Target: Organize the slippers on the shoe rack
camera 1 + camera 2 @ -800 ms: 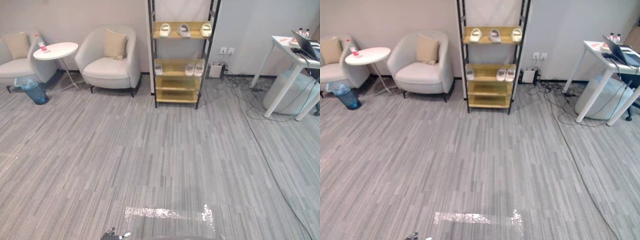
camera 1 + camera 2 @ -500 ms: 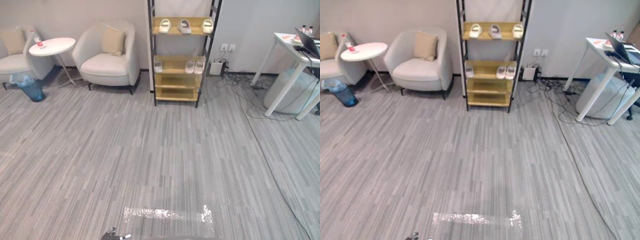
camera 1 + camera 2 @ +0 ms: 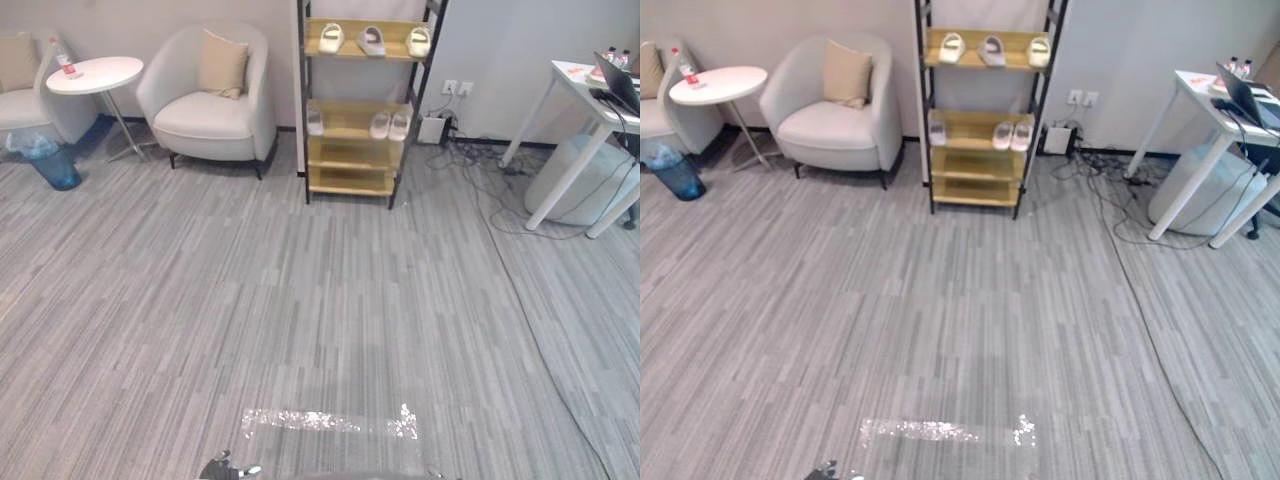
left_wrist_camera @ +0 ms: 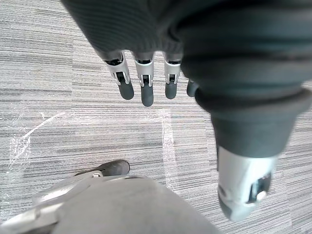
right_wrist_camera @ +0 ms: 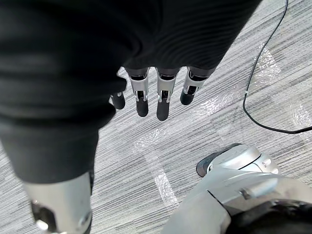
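- Left hand (image 4: 144,80): fingers straight and side by side, thumb apart, holding nothing, tips down toward the carpet (image 3: 300,300).
- Right hand (image 5: 165,95): fingers likewise straight and loose, nothing in them.
- Slippers (image 3: 371,40) lie well ahead of both sets of fingers: three on the shoe rack (image 3: 350,180) top shelf, three on the shelf below.
- Armchair (image 3: 205,115) with a cushion (image 3: 222,68) stands just beside the rack, ahead and left of the fingers; round side table (image 3: 95,73) and blue bin (image 3: 45,160) lie further left.
- White desk (image 3: 590,100) and floor cables (image 3: 480,190) sit ahead and right.
- Grey striped carpet runs from fingers to rack; a shiny tape patch (image 3: 320,422) lies just ahead of them.
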Motion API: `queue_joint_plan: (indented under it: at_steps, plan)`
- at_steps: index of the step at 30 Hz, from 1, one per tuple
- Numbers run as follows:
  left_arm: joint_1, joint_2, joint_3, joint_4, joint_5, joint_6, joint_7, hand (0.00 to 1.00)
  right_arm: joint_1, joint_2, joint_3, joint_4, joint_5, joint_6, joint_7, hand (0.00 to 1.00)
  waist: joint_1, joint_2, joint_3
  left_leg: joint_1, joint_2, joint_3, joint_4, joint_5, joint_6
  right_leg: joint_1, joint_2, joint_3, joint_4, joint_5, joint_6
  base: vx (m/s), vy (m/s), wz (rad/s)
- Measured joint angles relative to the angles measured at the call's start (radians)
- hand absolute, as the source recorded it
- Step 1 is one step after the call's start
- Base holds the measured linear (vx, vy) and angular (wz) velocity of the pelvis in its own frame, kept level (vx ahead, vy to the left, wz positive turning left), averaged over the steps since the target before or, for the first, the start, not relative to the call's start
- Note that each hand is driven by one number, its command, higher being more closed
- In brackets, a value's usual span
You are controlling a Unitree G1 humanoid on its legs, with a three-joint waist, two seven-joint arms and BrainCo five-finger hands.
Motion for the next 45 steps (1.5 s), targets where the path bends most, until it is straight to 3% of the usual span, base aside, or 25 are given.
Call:
queue_joint_plan:
  at_steps: [4, 6, 8, 10, 11, 12, 15, 18, 20, 21, 23, 25, 27, 28, 32, 34, 35, 36, 37, 38, 40, 41, 42, 44, 45]
  plan:
    - [-0.009, -0.001, 0.008, -0.002, -0.001, 0.000, 0.000, 0.00, -0.001, 0.001, -0.004, -0.002, 0.015, 0.000, 0.001, 0.00, -0.001, 0.004, 0.014, -0.005, 0.001, 0.014, 0.010, -0.014, -0.019, -0.028, 0.000, 0.007, 0.053, -0.027, -0.002, 0.00, -0.008, -0.06]
    - [-0.013, -0.003, 0.046, -0.007, -0.001, 0.001, 0.001, 0.00, 0.000, 0.010, -0.004, -0.010, 0.051, -0.001, 0.001, 0.00, 0.000, -0.011, 0.028, -0.043, 0.003, 0.032, 0.104, -0.067, -0.038, -0.054, -0.003, 0.022, 0.129, -0.067, -0.005, 0.00, -0.033, -0.24]
    - [-0.002, -0.014, 0.101, -0.039, -0.002, 0.004, 0.002, 0.00, 0.003, 0.022, 0.000, -0.019, 0.064, -0.008, 0.000, 0.00, 0.006, -0.012, 0.042, -0.104, 0.019, 0.064, 0.277, -0.137, -0.066, -0.075, -0.003, 0.034, 0.183, -0.106, -0.019, 0.00, -0.058, -0.21]
    - [-0.003, -0.018, 0.141, -0.077, -0.003, 0.005, 0.002, 0.00, 0.007, 0.030, 0.005, -0.027, 0.087, -0.009, -0.002, 0.00, 0.005, -0.024, 0.057, -0.218, 0.042, 0.101, 0.531, -0.154, -0.072, -0.080, -0.011, 0.041, 0.217, -0.137, -0.040, -0.01, -0.086, -0.06]
    - [-0.002, -0.035, 0.171, -0.103, -0.006, 0.005, 0.003, 0.00, 0.017, 0.022, 0.029, -0.059, 0.091, -0.011, -0.003, 0.00, 0.013, -0.014, 0.072, -0.324, 0.094, 0.130, 0.758, -0.175, -0.032, -0.073, -0.010, 0.038, 0.247, -0.162, -0.048, 0.05, -0.045, -0.07]
    - [0.003, -0.036, 0.171, -0.106, -0.022, 0.005, 0.006, 0.00, 0.017, 0.019, 0.036, -0.060, 0.095, -0.011, -0.007, 0.00, 0.012, -0.010, 0.073, -0.340, 0.114, 0.141, 0.798, -0.188, -0.023, -0.062, -0.015, 0.040, 0.256, -0.176, -0.047, 0.11, 0.010, -0.07]
    - [0.007, -0.044, 0.171, -0.119, -0.050, 0.002, 0.020, 0.00, 0.014, 0.011, 0.044, -0.084, 0.099, -0.008, -0.014, 0.00, 0.014, 0.000, 0.072, -0.380, 0.152, 0.184, 0.715, -0.201, -0.031, -0.033, -0.040, 0.070, 0.264, -0.218, -0.033, 0.19, 0.083, -0.04]
    - [0.007, -0.050, 0.171, -0.121, -0.066, 0.001, 0.031, 0.00, -0.006, 0.008, 0.060, -0.125, 0.095, -0.009, -0.020, 0.00, 0.020, 0.006, 0.070, -0.417, 0.130, 0.182, 0.521, -0.161, -0.048, -0.038, -0.075, 0.110, 0.261, -0.255, -0.002, 0.31, 0.237, -0.34]
    - [0.014, -0.055, 0.171, -0.119, -0.071, 0.001, 0.041, 0.00, -0.011, -0.002, 0.077, -0.127, 0.087, -0.010, -0.021, 0.00, 0.028, 0.011, 0.056, -0.417, 0.107, 0.171, 0.460, -0.083, -0.022, -0.034, -0.098, 0.150, 0.263, -0.297, 0.027, 0.44, 0.365, -0.62]
    - [0.030, -0.044, 0.172, -0.118, -0.070, 0.002, 0.042, 0.00, -0.011, 0.005, 0.081, -0.129, 0.083, -0.008, -0.020, 0.00, 0.037, 0.000, 0.015, -0.416, 0.088, 0.211, 0.468, -0.132, -0.020, -0.033, -0.128, 0.174, 0.275, -0.305, 0.041, 0.50, 0.333, -0.70]
    - [0.030, -0.041, 0.191, -0.119, -0.068, 0.002, 0.045, 0.00, 0.002, 0.017, 0.078, -0.135, 0.080, -0.008, -0.018, 0.00, 0.038, -0.032, -0.009, -0.376, 0.040, 0.247, 0.464, -0.174, 0.009, -0.075, -0.168, 0.197, 0.398, -0.284, 0.083, 0.51, 0.309, -0.43]
    - [0.011, -0.030, 0.185, -0.116, -0.060, 0.006, 0.046, 0.00, 0.001, 0.032, 0.063, -0.142, 0.079, -0.009, -0.018, 0.00, 0.026, -0.050, -0.004, -0.257, -0.009, 0.255, 0.403, -0.197, 0.035, -0.188, -0.190, 0.194, 0.758, -0.219, 0.168, 0.52, 0.290, 0.04]
    - [-0.005, -0.032, 0.162, -0.112, -0.060, 0.007, 0.047, 0.00, 0.003, 0.031, 0.056, -0.172, 0.078, -0.009, -0.018, 0.00, 0.016, -0.036, 0.004, -0.176, -0.011, 0.235, 0.361, -0.198, 0.036, -0.252, -0.190, 0.125, 0.901, -0.218, 0.150, 0.43, 0.188, 0.07]
    - [-0.021, -0.037, 0.144, -0.112, -0.061, 0.007, 0.046, 0.00, -0.005, 0.031, 0.052, -0.191, 0.078, -0.014, -0.018, 0.00, 0.016, -0.014, 0.015, -0.105, -0.004, 0.233, 0.309, -0.197, 0.035, -0.308, -0.193, 0.062, 0.925, -0.225, 0.127, 0.39, 0.138, -0.02]
    - [-0.081, -0.089, 0.118, -0.111, -0.082, 0.003, 0.045, 0.00, -0.041, 0.034, 0.052, -0.194, 0.076, -0.020, -0.017, 0.00, 0.007, -0.007, 0.022, 0.011, 0.025, 0.236, 0.221, -0.216, -0.013, -0.439, -0.171, -0.079, 0.725, -0.226, 0.089, 0.39, 0.025, 0.00]
    - [-0.094, -0.115, 0.105, -0.107, -0.083, 0.000, 0.045, 0.00, -0.066, 0.035, 0.052, -0.169, 0.076, -0.024, -0.018, 0.00, 0.004, -0.007, 0.023, 0.038, 0.044, 0.234, 0.205, -0.230, -0.039, -0.487, -0.112, -0.098, 0.510, -0.135, 0.050, 0.41, -0.096, 0.00]
    - [-0.099, -0.123, 0.084, -0.104, -0.083, 0.000, 0.044, 0.00, -0.070, 0.036, 0.052, -0.156, 0.075, -0.024, -0.018, 0.00, 0.002, -0.017, 0.025, 0.055, 0.040, 0.223, 0.205, -0.240, -0.055, -0.485, -0.083, -0.087, 0.378, -0.001, 0.019, 0.45, -0.136, 0.14]
    - [-0.105, -0.148, 0.083, -0.083, -0.082, 0.001, 0.042, 0.00, -0.078, 0.026, 0.040, -0.132, 0.077, -0.024, -0.016, 0.00, -0.006, -0.003, 0.023, 0.069, 0.052, 0.192, 0.207, -0.249, -0.070, -0.472, -0.068, -0.087, 0.382, 0.054, -0.016, 0.65, -0.202, 0.04]
    - [-0.116, -0.173, 0.093, -0.070, -0.082, 0.000, 0.038, 0.00, -0.090, 0.002, 0.036, -0.125, 0.064, -0.023, -0.019, 0.00, -0.001, 0.028, 0.031, 0.071, 0.078, 0.169, 0.239, -0.220, -0.106, -0.453, -0.060, -0.097, 0.390, 0.017, -0.034, 0.47, -0.144, 0.02]
    - [-0.117, -0.178, 0.098, -0.071, -0.082, 0.000, 0.038, 0.00, -0.091, 0.003, 0.036, -0.124, 0.056, -0.022, -0.019, 0.00, 0.000, 0.032, 0.033, 0.069, 0.078, 0.163, 0.256, -0.209, -0.112, -0.450, -0.061, -0.097, 0.398, 0.008, -0.035, 0.54, -0.198, -0.05]
    - [-0.118, -0.202, 0.139, -0.077, -0.083, 0.000, 0.039, 0.00, -0.088, -0.007, 0.039, -0.129, 0.041, -0.022, -0.020, 0.00, -0.013, 0.048, 0.049, 0.013, 0.090, 0.144, 0.468, -0.158, -0.112, -0.381, -0.070, -0.107, 0.397, -0.038, -0.045, 0.37, -0.162, 0.17]
    - [-0.118, -0.207, 0.157, -0.097, -0.083, -0.001, 0.039, 0.00, -0.083, -0.008, 0.050, -0.130, 0.041, -0.022, -0.021, 0.00, -0.012, 0.041, 0.058, -0.068, 0.113, 0.131, 0.682, -0.082, -0.106, -0.324, -0.076, -0.108, 0.382, -0.063, -0.046, 0.27, -0.122, 0.11]
    - [-0.115, -0.210, 0.170, -0.123, -0.096, -0.004, 0.039, 0.00, -0.079, -0.011, 0.080, -0.134, 0.042, -0.022, -0.022, 0.00, 0.003, 0.034, 0.063, -0.169, 0.161, 0.125, 0.926, -0.058, -0.081, -0.262, -0.076, -0.104, 0.367, -0.095, -0.063, 0.39, -0.162, -0.03]
    - [-0.114, -0.209, 0.169, -0.147, -0.105, -0.004, 0.038, 0.00, -0.080, -0.007, 0.114, -0.138, 0.043, -0.023, -0.023, 0.00, 0.010, 0.030, 0.064, -0.262, 0.208, 0.142, 1.065, -0.081, -0.056, -0.204, -0.077, -0.101, 0.366, -0.135, -0.072, 0.25, -0.091, -0.14]
    - [-0.112, -0.209, 0.165, -0.162, -0.111, -0.005, 0.038, 0.00, -0.081, -0.002, 0.135, -0.146, 0.043, -0.022, -0.022, 0.00, 0.015, 0.027, 0.065, -0.327, 0.222, 0.164, 1.053, -0.102, -0.052, -0.166, -0.079, -0.090, 0.359, -0.172, -0.078, 0.27, -0.054, -0.18]
